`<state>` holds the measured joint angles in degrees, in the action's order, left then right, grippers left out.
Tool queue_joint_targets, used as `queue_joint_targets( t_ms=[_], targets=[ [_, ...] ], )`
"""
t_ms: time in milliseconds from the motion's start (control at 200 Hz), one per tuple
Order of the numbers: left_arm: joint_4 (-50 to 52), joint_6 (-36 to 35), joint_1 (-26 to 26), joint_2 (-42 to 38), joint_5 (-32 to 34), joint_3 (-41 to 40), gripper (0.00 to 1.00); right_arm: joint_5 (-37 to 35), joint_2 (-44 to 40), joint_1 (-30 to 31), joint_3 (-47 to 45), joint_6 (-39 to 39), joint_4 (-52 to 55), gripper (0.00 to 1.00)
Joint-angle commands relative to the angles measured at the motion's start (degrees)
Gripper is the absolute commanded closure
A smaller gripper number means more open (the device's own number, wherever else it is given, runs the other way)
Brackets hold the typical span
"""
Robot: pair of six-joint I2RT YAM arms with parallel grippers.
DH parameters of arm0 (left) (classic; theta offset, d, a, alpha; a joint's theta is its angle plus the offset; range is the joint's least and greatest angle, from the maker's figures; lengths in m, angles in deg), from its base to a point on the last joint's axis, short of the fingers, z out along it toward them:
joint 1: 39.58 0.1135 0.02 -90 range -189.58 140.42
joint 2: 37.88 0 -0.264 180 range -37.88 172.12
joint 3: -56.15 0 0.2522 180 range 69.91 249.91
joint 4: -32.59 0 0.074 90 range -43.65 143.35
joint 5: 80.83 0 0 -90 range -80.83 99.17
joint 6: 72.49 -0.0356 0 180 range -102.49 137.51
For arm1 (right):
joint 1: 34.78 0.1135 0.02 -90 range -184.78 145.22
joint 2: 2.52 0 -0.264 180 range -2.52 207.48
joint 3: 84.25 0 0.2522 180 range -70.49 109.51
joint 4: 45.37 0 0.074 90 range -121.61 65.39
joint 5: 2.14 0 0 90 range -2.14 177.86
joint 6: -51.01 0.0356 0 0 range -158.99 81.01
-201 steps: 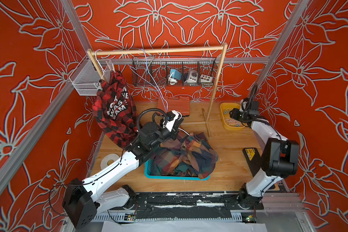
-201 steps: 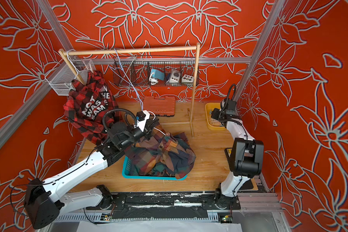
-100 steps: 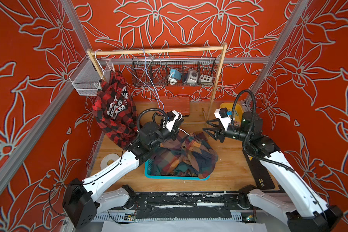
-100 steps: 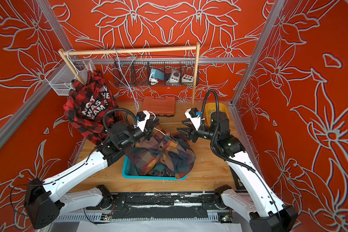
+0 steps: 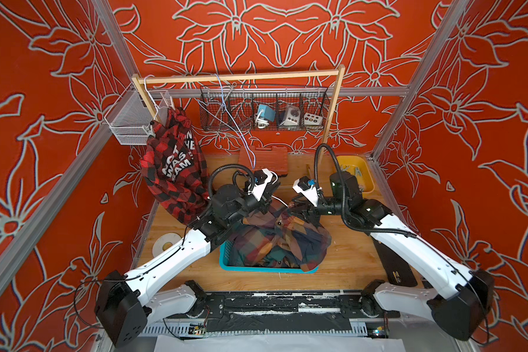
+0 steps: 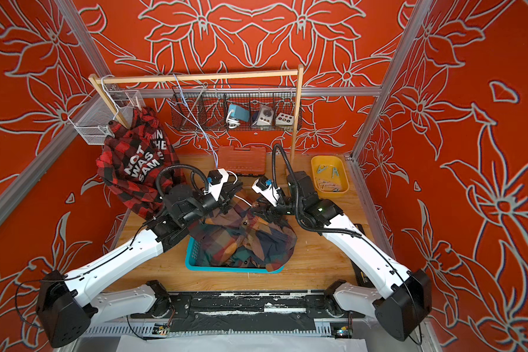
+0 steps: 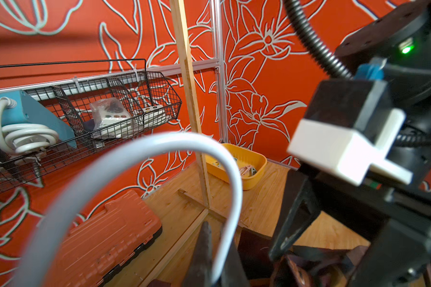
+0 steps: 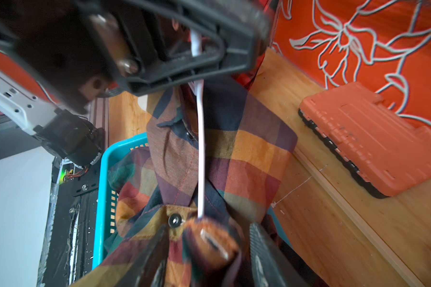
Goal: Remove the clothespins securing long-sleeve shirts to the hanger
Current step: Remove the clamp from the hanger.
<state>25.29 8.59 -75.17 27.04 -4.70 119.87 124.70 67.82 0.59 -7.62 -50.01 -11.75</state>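
Over the wooden table (image 5: 348, 259), the left gripper (image 8: 197, 57) is clamping a white hanger (image 8: 201, 149), the outstretched right gripper (image 8: 207, 251) (jaws apart) straddling a plaid shirt (image 8: 249, 149)

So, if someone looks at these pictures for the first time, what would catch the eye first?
First the red walls with pale flower outlines, then the red-and-black shirt with white lettering hanging at the left end of the wooden rail. In the middle, the left gripper holds a white hanger carrying a dark plaid shirt over a turquoise basket, and the right gripper stands open around a fold of it.
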Motion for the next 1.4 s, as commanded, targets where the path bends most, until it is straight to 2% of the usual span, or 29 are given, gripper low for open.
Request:
queue_joint_targets(
  t_ms=[0,55,150,190,250,395,455,500,681,821,936,1061,1166,1276,1391],
  targets=[
    [-0.56,0.58,0.26,-0.73,-4.36,1.41,1.00,-0.55,1.99,1.07,2.03,-0.57,-3.79,0.48],
    [-0.63,0.67,0.23,-0.83,-5.65,1.31,1.00,-0.70,3.13,1.65,2.39,-0.49,-4.12,0.55],
    [-0.61,0.58,0.26,-1.25,-7.27,1.36,1.00,-0.83,3.50,1.88,2.39,-0.57,-4.71,0.89],
    [-0.57,0.58,0.26,-1.53,-7.27,1.51,1.00,-0.72,3.07,1.93,2.05,-0.50,-5.07,1.00],
    [-0.41,0.83,0.33,-1.98,-6.61,1.88,0.98,-0.72,2.23,1.85,1.58,-0.76,-5.41,1.00],
    [0.50,1.19,1.25,-3.70,-6.35,3.25,0.53,-2.21,-0.45,1.76,0.29,-1.28,-4.48,1.00],
    [0.11,1.28,1.68,-5.12,-6.84,3.26,0.40,-2.66,-1.60,1.28,-0.08,-1.31,-3.67,1.00],
    [-0.02,1.20,2.10,-6.26,-7.53,3.30,0.36,-2.18,-2.40,0.77,-0.52,-1.10,-3.38,1.00],
    [3.75,0.57,5.27,-10.54,-13.81,5.92,0.29,1.06,-5.32,-2.82,-2.91,0.92,-4.42,1.00],
    [11.66,-4.14,7.41,-11.14,-16.44,9.00,0.26,1.14,-7.00,-3.82,-3.74,0.17,-3.57,1.00],
    [18.24,-10.13,8.00,-11.39,-14.76,9.87,0.25,-0.06,-8.16,-4.04,-3.90,-1.27,-1.96,1.00],
    [26.11,-19.96,8.13,-11.09,-10.98,11.09,0.24,-0.19,-8.78,-4.70,-3.94,-2.74,-0.38,1.00],
    [33.85,-27.73,8.08,-8.95,-4.90,15.92,0.23,-0.04,-8.48,-4.84,-3.68,-3.67,0.18,1.00],
    [37.99,-29.80,8.26,-5.95,-3.86,20.39,0.23,0.91,-8.17,-4.92,-3.81,-3.78,-0.01,1.00],
    [40.22,-30.27,9.36,-4.31,-6.95,21.33,0.25,1.52,-8.56,-4.97,-4.23,-4.37,-0.46,1.00]
  ],
)
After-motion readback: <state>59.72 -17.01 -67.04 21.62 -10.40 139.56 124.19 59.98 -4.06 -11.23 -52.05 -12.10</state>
